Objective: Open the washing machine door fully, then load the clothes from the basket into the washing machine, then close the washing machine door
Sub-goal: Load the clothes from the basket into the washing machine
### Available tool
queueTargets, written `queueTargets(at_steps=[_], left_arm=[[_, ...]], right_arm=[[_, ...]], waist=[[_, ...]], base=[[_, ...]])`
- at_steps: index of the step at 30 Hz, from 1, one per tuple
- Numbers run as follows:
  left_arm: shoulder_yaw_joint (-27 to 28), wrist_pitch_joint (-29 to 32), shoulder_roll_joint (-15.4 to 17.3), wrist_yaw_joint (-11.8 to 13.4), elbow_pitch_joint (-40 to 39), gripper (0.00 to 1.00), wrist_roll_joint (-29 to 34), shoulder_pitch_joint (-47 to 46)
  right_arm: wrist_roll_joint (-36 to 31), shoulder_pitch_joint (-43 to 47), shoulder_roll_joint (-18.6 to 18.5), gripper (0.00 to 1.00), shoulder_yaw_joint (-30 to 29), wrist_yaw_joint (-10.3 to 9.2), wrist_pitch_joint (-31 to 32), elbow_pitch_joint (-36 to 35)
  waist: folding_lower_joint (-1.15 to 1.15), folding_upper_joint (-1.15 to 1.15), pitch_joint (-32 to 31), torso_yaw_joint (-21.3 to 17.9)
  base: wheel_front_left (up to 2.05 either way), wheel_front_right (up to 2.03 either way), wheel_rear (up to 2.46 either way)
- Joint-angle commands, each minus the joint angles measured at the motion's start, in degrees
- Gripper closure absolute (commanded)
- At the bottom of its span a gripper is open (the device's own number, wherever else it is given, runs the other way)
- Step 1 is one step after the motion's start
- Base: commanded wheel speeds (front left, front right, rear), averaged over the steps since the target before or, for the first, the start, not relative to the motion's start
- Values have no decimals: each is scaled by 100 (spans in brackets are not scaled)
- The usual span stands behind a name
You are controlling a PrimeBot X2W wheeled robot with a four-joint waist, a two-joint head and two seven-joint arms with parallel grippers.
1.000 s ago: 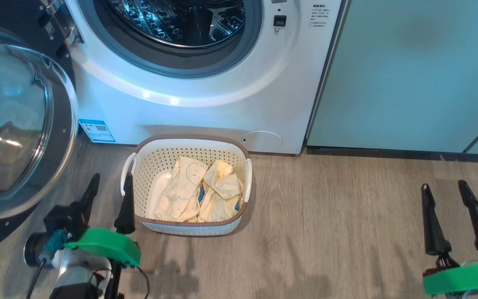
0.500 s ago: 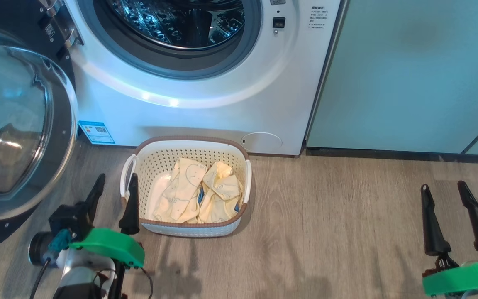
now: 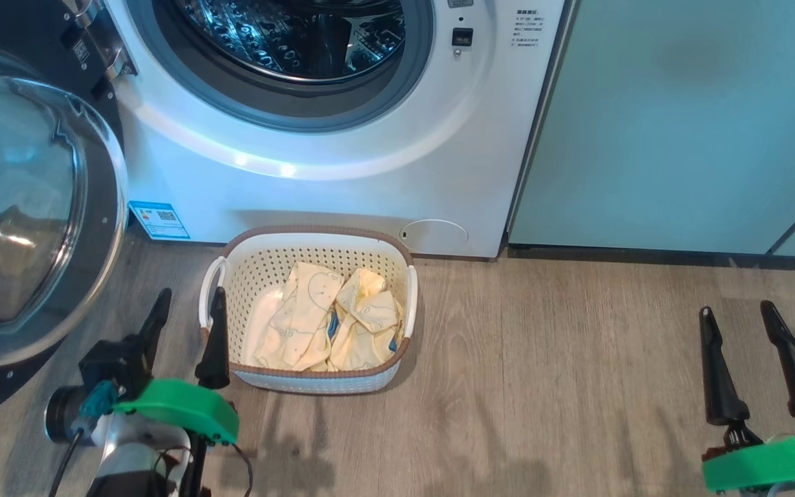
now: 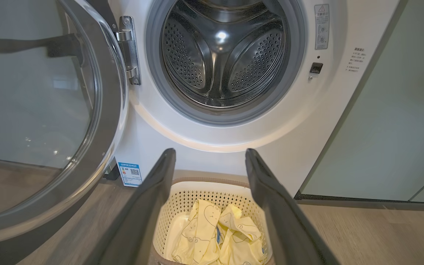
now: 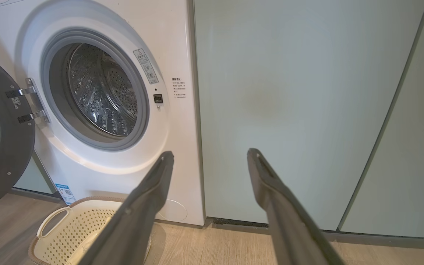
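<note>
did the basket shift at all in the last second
No. The basket still sits right in front of the washing machine, its back rim beside the round cap as before; the slight shift is the camera's.

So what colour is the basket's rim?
Brown, around the cream-white basket; the head view shows it best.

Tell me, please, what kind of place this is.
Most likely a laundry corner in a home, though I cannot be sure. A white front-loading washing machine stands beside pale green cabinet panels, and a small basket of clothes sits before it on a wood-look floor.
</note>
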Motion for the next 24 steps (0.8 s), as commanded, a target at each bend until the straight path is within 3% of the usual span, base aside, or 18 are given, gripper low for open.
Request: queueTargets(at_steps=[1, 9, 24], left_arm=[[141, -21, 143, 48, -191, 0, 16, -93], [94, -8, 169, 115, -207, 0, 27, -128], [-36, -25, 232, 66, -137, 0, -50, -250]], right_arm=[[40, -133, -14, 0, 107, -16, -55, -187], [54, -166, -13, 0, 106, -16, -55, -212], [81, -249, -13, 0, 75, -16, -55, -225]], waist=[[0, 0, 5, 0], [0, 0, 65, -16], [0, 0, 196, 40]], base=[[23, -23, 0], [85, -85, 0], [172, -172, 0]])
